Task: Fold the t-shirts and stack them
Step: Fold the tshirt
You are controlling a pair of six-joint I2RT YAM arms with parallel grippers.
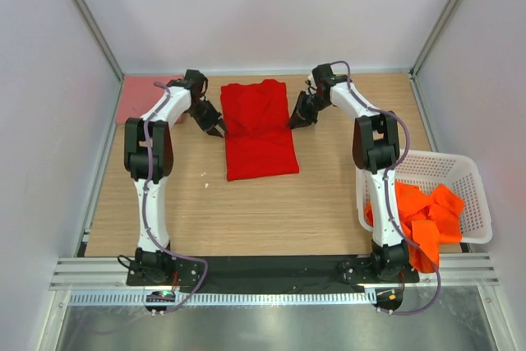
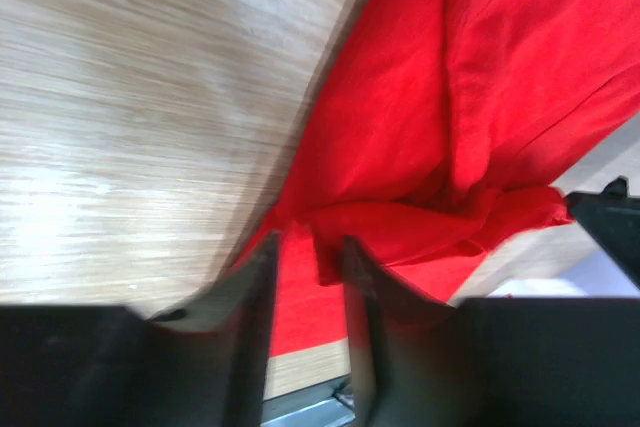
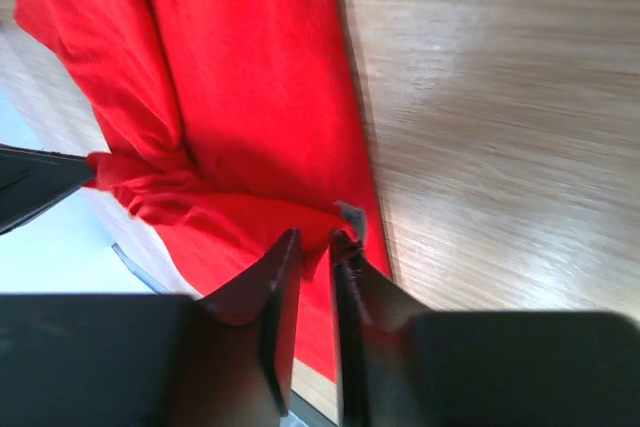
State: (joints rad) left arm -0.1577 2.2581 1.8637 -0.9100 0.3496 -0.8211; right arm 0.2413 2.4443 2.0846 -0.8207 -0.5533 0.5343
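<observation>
A bright red t-shirt [image 1: 259, 133] lies in the back middle of the wooden table, its top part bunched. My left gripper [image 1: 217, 128] is at its left edge and my right gripper [image 1: 297, 119] at its right edge. In the left wrist view the left gripper [image 2: 307, 239] has its jaws narrowly apart, at a fold of the red cloth [image 2: 420, 127]. In the right wrist view the right gripper [image 3: 315, 237] is nearly closed on the shirt's edge [image 3: 250, 97] by a grey label [image 3: 350, 215]. A bunched band of cloth runs between the two grippers.
A salmon pink t-shirt [image 1: 138, 98] lies flat at the back left corner. A white lattice basket [image 1: 460, 162] at the right holds several orange t-shirts [image 1: 427, 215]. Grey walls close the table at the back and sides.
</observation>
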